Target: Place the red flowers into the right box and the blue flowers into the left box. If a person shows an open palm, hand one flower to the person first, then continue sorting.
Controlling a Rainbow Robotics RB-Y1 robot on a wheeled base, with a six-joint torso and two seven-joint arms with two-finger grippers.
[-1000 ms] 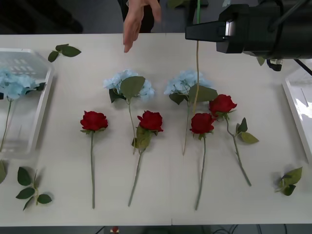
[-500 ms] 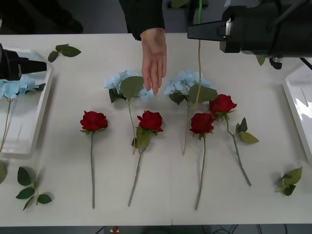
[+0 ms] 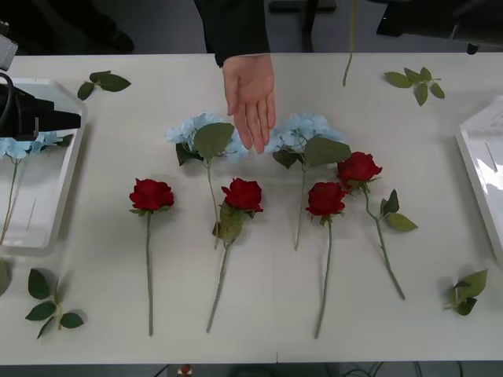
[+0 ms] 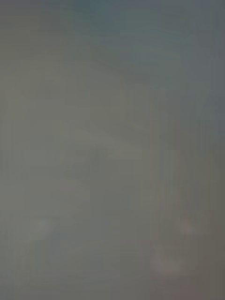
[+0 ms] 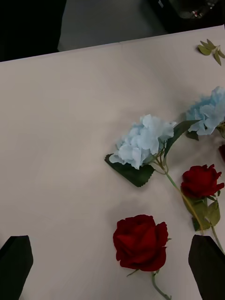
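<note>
Above blue flowers (image 3: 206,135): person's palm (image 3: 251,94) open.

Four deep red roses (image 3: 152,193), pale-blue hydrangeas (image 3: 203,135) with dark green leaves, white table (image 3: 259,314), white trays (image 3: 67,181), black sleeve (image 3: 232,27).

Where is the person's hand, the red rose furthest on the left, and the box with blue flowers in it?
person's hand (image 3: 251,98), front view, on the middle of the open palm.
leftmost red rose (image 3: 152,193), front view, on the bloom.
left box (image 3: 69,169), front view, on its raised rim nearest the roses.
</note>
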